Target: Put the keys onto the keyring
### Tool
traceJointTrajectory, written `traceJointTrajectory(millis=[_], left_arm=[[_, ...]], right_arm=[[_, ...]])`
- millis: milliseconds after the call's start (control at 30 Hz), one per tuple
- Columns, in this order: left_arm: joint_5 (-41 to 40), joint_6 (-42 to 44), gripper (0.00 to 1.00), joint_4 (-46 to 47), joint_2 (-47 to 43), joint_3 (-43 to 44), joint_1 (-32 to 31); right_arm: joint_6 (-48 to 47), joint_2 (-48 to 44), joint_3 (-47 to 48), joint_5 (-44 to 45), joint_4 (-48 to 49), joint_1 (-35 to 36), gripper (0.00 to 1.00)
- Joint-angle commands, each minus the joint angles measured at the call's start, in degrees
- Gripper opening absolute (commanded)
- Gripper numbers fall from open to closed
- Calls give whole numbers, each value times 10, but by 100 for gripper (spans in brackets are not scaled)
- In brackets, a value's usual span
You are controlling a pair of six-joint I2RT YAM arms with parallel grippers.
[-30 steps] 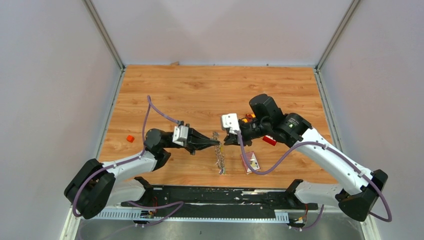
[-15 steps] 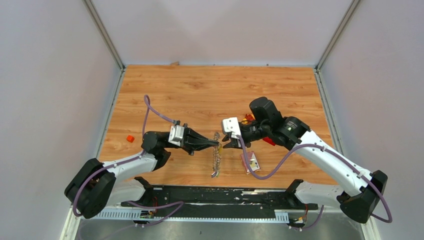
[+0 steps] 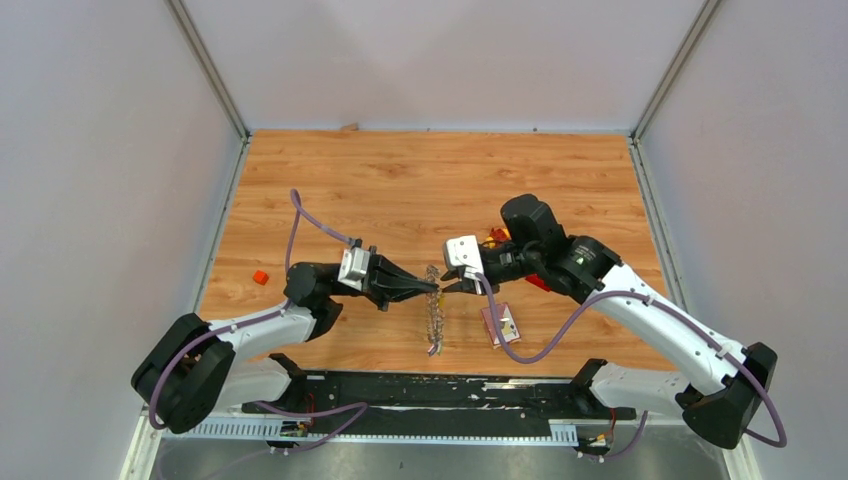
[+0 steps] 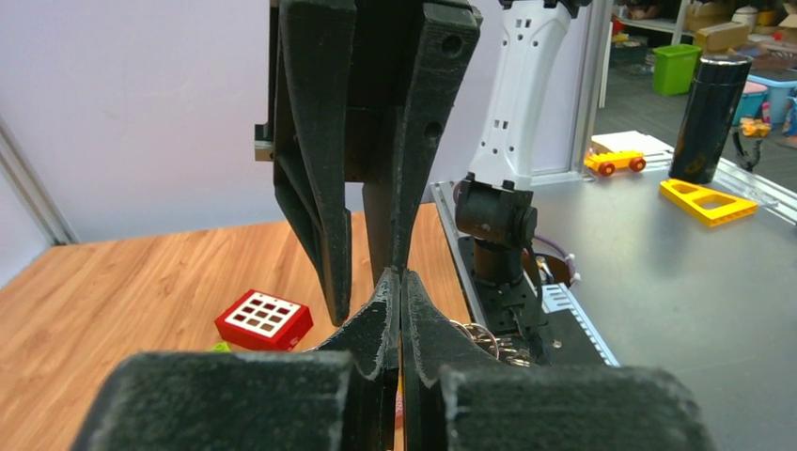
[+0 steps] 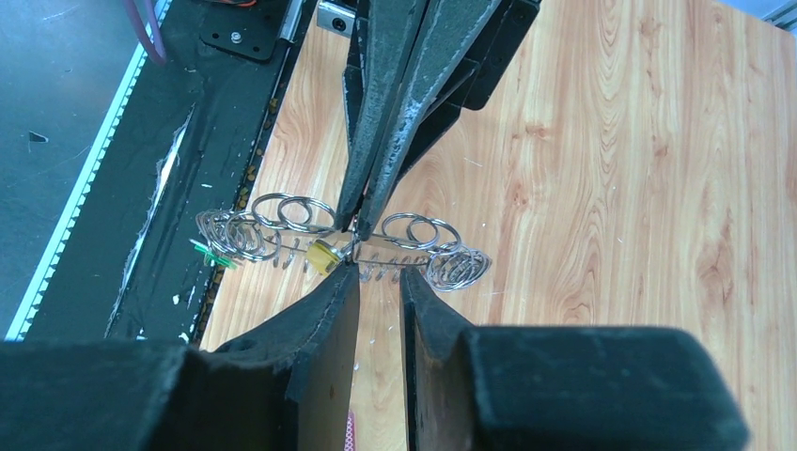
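Top external view: wood-grain table (image 3: 400, 180), grey walls (image 3: 100, 150), both arms meet tip to tip mid-table.
left gripper (image 5: 357, 224) clenched on the keyring (image 5: 249, 235), a string of wire rings close to the table's near edge; right gripper (image 5: 376, 280) slightly parted, tips at a yellow-headed key (image 5: 324, 256) on that string, grasp unclear. Red button block (image 4: 264, 319) under right arm; orange cube (image 3: 260, 277) far left; pink card (image 3: 500, 323) beside the string.

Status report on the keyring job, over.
Left gripper shut on silver chain of wire keyrings. Right gripper open, tips by its yellow tag. Red white-buttoned block lies apart.
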Motion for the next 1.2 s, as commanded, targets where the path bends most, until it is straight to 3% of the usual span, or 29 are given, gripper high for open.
traceJointTrajectory(millis=[0,467,933,1167], left_arm=[[-33,-5,0,48,-1,8,2],[-42,-3,0,43,5,5,2],[-47,-5,0,44,6,5,2],[-49,2,0,40,7,1,1]], right_arm=[[7,-15,-9,-20,36,5,23],[30,-24,-23,-6,68,5,23],[42,-19,-32,0,85,5,16],[39,-21,-27,-6,82,5,0]])
